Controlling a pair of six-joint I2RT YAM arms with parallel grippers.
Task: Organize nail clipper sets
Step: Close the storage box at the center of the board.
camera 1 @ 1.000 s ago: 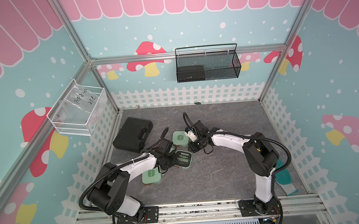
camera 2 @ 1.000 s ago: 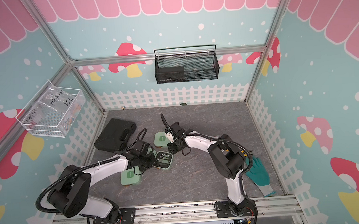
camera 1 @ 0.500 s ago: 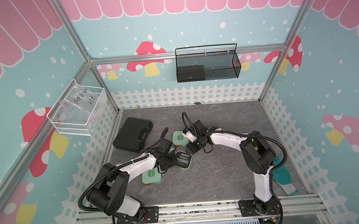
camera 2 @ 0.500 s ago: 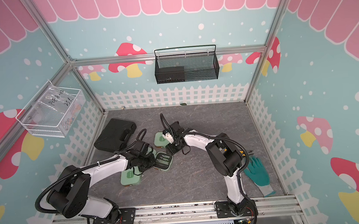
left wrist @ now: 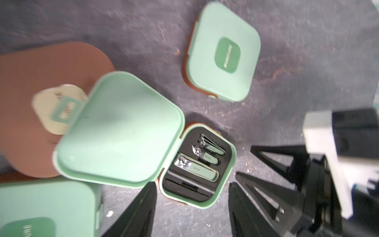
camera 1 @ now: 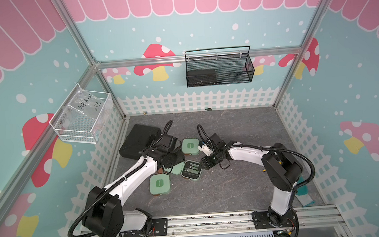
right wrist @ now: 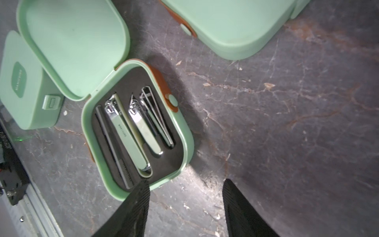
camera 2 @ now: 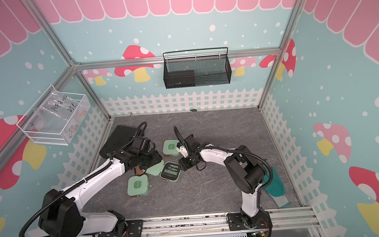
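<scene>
Lying open on the bench, a mint case shows silver clippers seated in its black insert, lid tipped back over the brown case. A far closed case and a near closed case sit close by. The left pincer and right pincer both stand spread and empty, on opposite sides of the open case.

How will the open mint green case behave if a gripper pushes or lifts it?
The open case lies flat and looks smooth and rigid, so a push would probably slide it, not tip it. Its lid is hinged open; lifted by the lid, the base may swing. The clippers sit in slots, so tilting might spill them.
</scene>
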